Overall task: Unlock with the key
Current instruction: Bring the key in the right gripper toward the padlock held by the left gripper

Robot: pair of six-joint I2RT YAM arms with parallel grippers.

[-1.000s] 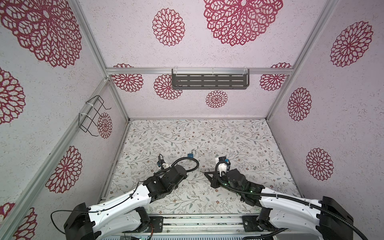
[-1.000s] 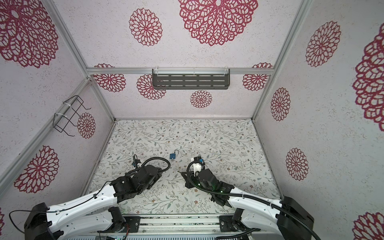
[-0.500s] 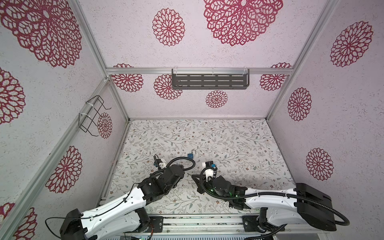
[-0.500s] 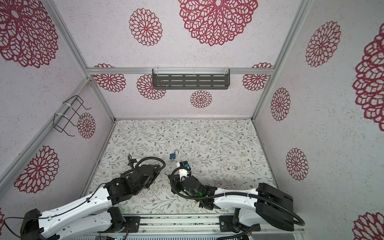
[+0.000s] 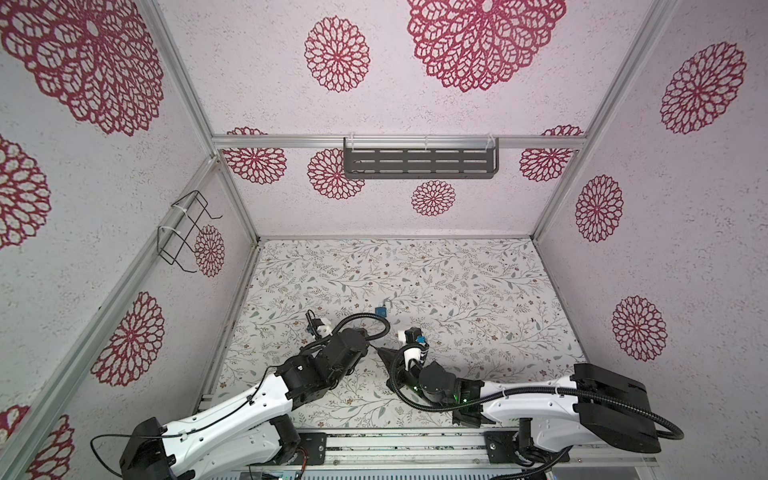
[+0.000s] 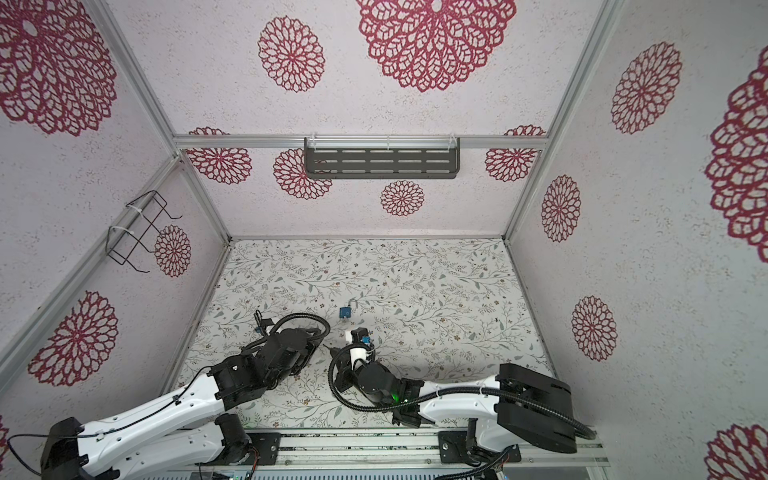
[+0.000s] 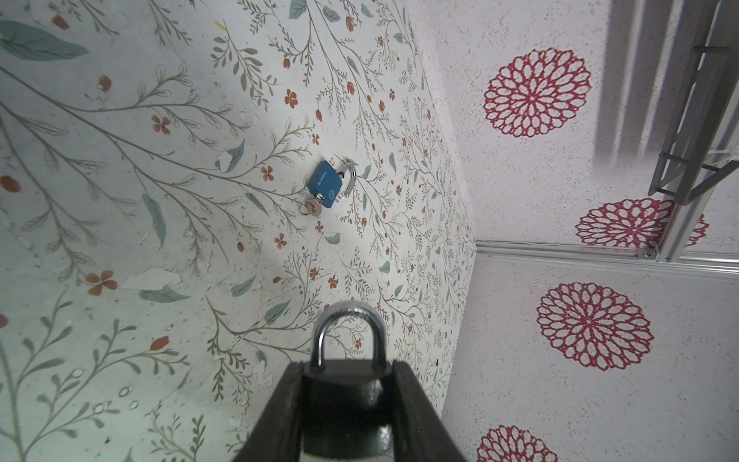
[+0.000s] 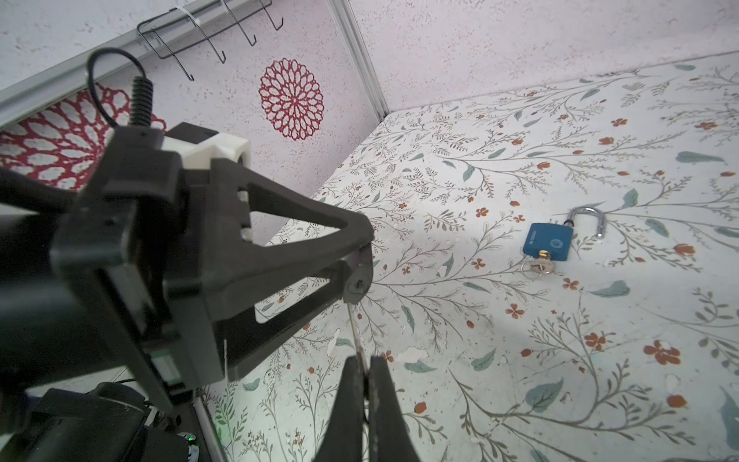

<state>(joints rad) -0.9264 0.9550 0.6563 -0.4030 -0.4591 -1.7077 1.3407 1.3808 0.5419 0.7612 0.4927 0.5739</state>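
From high above its near edge, both top views look down across my worktop (image 5: 457,270) (image 6: 415,270). Wrist cameras sit close behind my left claw (image 7: 347,365) and right claw (image 8: 363,362); all views share the blue padlock (image 5: 380,310) (image 6: 344,312) (image 7: 325,185) (image 8: 547,236).

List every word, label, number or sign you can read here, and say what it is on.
Blue padlock, white line of lettering along its face: too small and blurred to read in either wrist view.
Blue padlock, round white emblem near its keyhole end: a mark, not legible.
Black padlock in the left end effector: no lettering shows.
Elsewhere: no text.
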